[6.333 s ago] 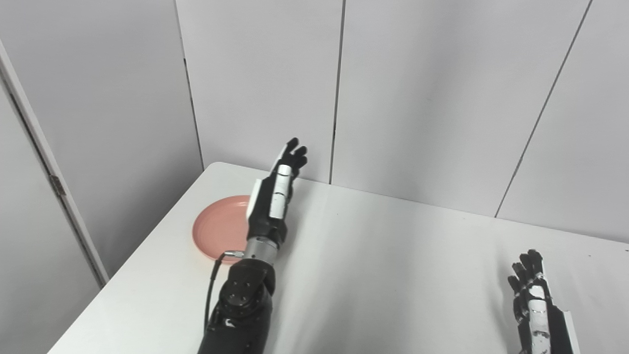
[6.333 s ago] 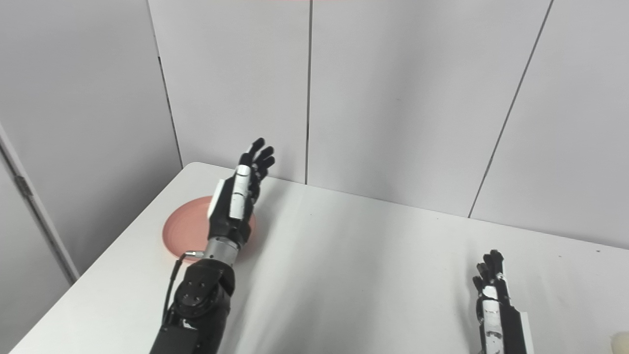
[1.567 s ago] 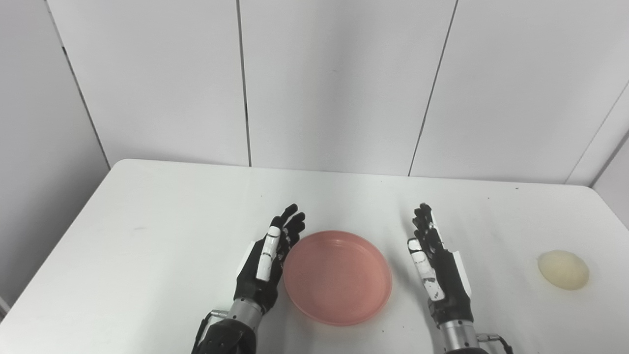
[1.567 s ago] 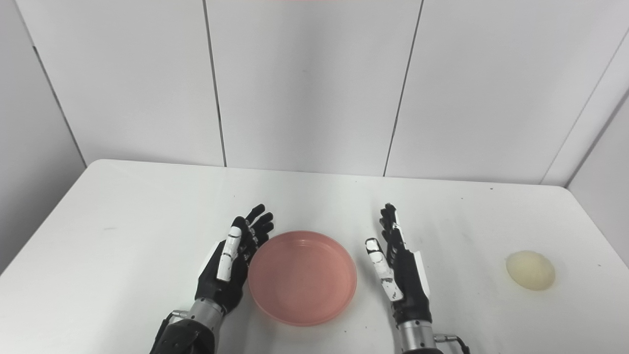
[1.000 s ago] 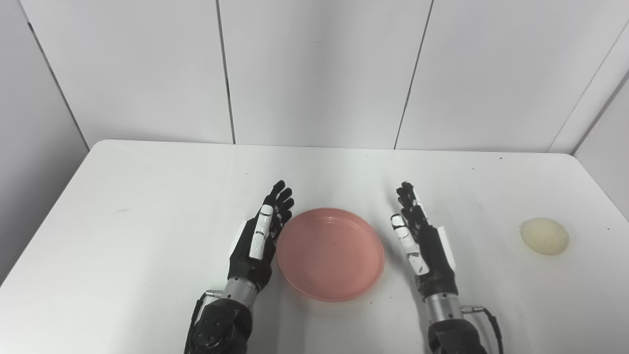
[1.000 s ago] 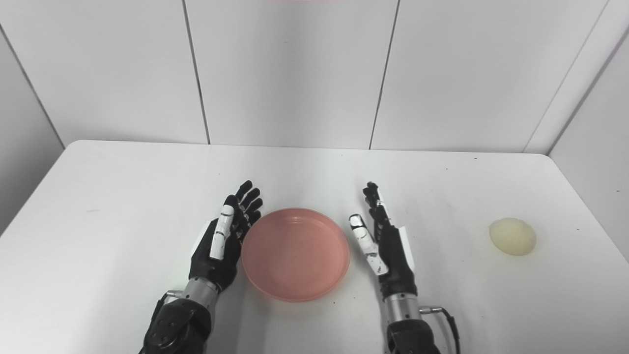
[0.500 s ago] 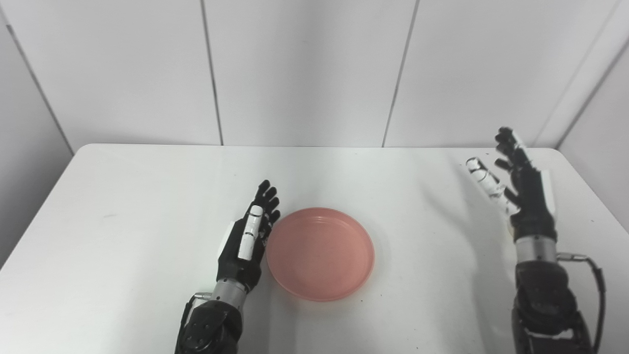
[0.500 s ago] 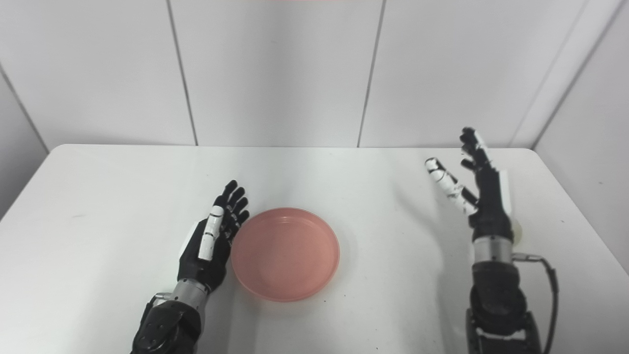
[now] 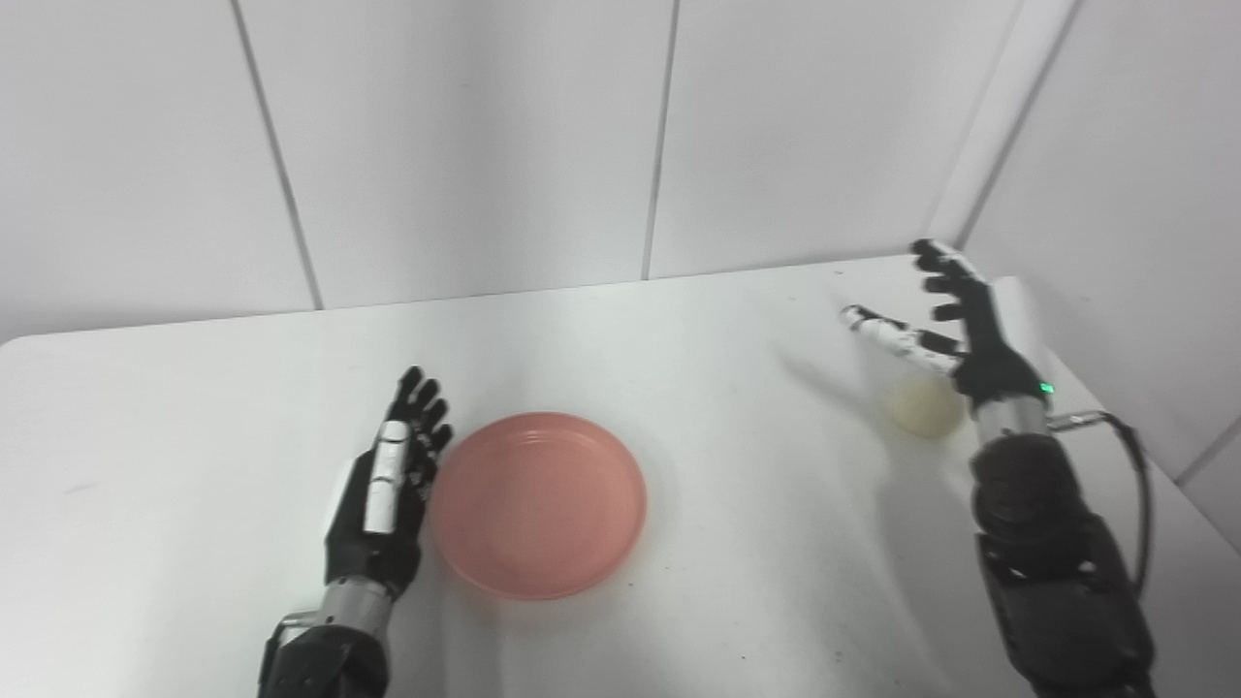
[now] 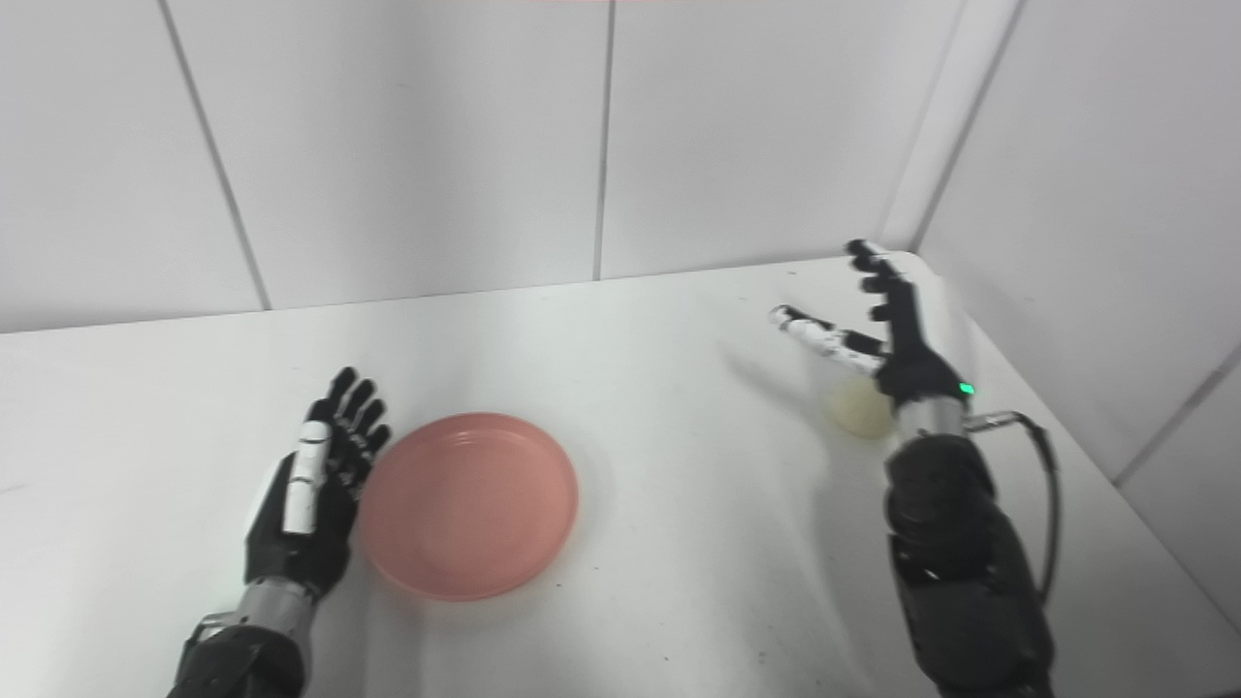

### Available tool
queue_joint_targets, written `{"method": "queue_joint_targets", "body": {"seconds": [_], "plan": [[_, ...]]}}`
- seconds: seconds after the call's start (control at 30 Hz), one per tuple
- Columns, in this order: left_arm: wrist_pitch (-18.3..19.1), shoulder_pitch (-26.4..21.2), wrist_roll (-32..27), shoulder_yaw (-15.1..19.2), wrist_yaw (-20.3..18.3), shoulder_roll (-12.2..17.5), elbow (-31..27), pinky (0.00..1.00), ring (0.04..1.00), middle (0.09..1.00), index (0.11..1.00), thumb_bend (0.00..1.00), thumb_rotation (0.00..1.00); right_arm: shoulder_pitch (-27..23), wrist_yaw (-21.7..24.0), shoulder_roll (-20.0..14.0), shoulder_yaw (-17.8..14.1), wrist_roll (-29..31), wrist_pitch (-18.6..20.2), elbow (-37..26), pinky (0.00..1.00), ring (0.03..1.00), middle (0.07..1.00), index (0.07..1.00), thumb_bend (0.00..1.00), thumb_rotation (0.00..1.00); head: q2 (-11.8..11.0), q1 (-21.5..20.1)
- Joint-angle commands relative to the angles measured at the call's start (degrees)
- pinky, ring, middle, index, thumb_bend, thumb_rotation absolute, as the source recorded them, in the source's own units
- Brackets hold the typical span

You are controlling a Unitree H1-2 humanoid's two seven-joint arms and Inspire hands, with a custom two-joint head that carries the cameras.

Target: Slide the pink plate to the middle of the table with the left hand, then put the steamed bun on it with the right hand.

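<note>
Pink, the plate (image 9: pixel 538 502) lies flat near the middle of the white counter (image 9: pixel 737 543), empty. The left hand (image 9: pixel 383 490) rests just beside the plate's left rim, fingers straight and apart, grasping nothing. The bun (image 9: pixel 926 405), pale yellow, sits on the counter well to the right of the plate. The right hand (image 9: pixel 955 325) hovers over the bun with fingers spread wide, released, not grasping it.

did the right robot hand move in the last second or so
Yes. The right robot hand left its spot beside the pink plate and went out to the right, now open above the steamed bun near the table's right edge.
</note>
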Motion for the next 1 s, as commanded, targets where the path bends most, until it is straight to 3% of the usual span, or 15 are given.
{"method": "queue_joint_targets", "body": {"seconds": [0.0,0.17,0.4,0.5,0.7,0.97], "plan": [[1.03,0.26,0.09,0.58,-0.12,1.50,0.13,1.00,0.989,0.977,0.955,0.53,0.92,-1.65,-0.03,-1.06,-0.03,-2.96,1.22,-1.17,0.72,0.821,0.833,0.820,0.76,0.52,-0.04,-0.22],[-1.32,-0.22,-0.19,0.70,-1.44,3.13,1.12,1.00,0.980,0.973,0.953,0.51,0.95,-2.15,0.92,-0.40,1.07,-10.26,1.24,0.80,0.73,0.846,0.849,0.811,0.76,0.55,-0.94,-4.26],[-1.89,-0.59,-0.49,1.36,-1.89,3.86,2.35,0.98,0.962,0.960,0.934,0.49,0.96,-2.60,5.19,-0.28,1.30,-19.25,1.26,2.23,0.76,0.827,0.827,0.812,0.78,0.60,-1.22,-5.02],[-1.37,-0.33,-0.34,1.28,-1.66,3.80,1.56,0.97,0.961,0.956,0.928,0.51,0.94,-2.75,7.44,0.15,0.52,-22.37,1.25,2.38,0.85,0.849,0.835,0.820,0.79,0.57,-1.56,-4.82],[-0.25,0.23,-1.28,1.31,-2.26,3.84,0.35,0.97,0.963,0.960,0.932,0.47,0.95,-2.67,10.03,1.23,-0.46,-28.03,1.25,3.01,0.89,0.848,0.836,0.819,0.80,0.53,-2.27,-4.34],[0.26,0.73,-1.80,1.16,-2.73,4.32,-0.31,0.98,0.966,0.958,0.924,0.55,0.86,-2.99,12.85,3.11,-2.30,-33.85,1.25,3.80,0.98,0.881,0.855,0.822,0.77,0.47,-2.13,-4.40]]}}
